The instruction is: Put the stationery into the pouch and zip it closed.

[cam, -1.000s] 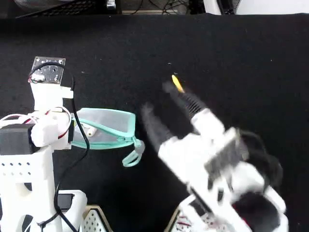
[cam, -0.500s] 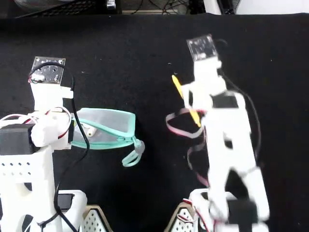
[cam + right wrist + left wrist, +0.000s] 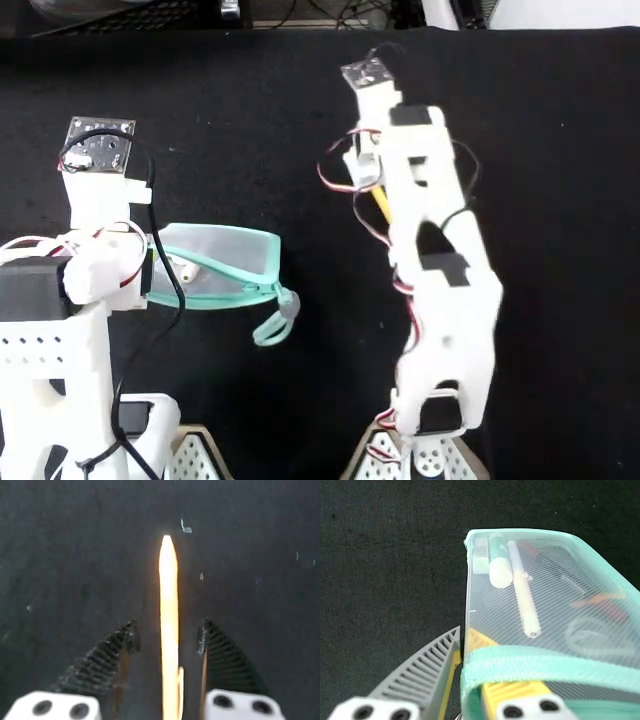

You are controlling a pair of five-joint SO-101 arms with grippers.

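Note:
A teal mesh pouch (image 3: 215, 262) lies at the left of the black table. My left gripper (image 3: 152, 268) is shut on its near edge. In the left wrist view, the pouch (image 3: 555, 580) holds a white pen (image 3: 522, 595), a capped white stick (image 3: 498, 565) and an orange item (image 3: 600, 600). Its teal rim wraps over one jaw of the left gripper (image 3: 462, 637). A yellow pen (image 3: 381, 205) lies on the cloth at centre, mostly under the right arm. My right gripper (image 3: 167, 627) is open, one finger on each side of the yellow pen (image 3: 168, 595), without touching it.
The pouch's teal wrist strap (image 3: 275, 320) trails toward the front. Both arm bases stand at the table's front edge. Cables and a keyboard (image 3: 120, 12) lie past the back edge. Bare black cloth (image 3: 560, 150) spreads to the right and behind the pen.
The right arm swung down from high at the front right out over the yellow pen, and its open fingers now straddle it. The left arm and the pouch kept still.

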